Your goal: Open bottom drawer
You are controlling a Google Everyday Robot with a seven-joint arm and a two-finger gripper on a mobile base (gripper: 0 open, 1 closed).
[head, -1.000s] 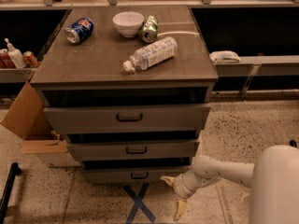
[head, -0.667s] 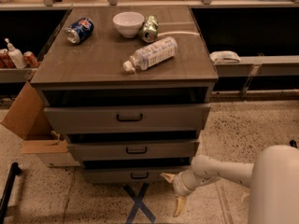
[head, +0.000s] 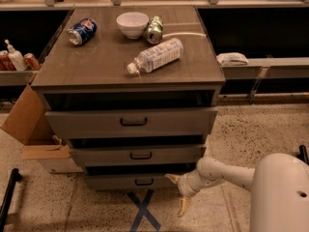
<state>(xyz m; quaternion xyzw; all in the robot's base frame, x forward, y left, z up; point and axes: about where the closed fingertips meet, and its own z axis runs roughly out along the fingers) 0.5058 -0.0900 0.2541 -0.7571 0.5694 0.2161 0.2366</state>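
Your arm has shifted slightly since a second ago: your gripper hangs low beside the bottom drawer, fingers spread, apart from its black handle.

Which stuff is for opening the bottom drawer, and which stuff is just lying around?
For the job: the bottom drawer, its little black handle, and the gripper, open, low by the drawer's right end.

Just lying about: blue can, white bowl, green can and plastic bottle, all on the cabinet top; cardboard box down at the left.
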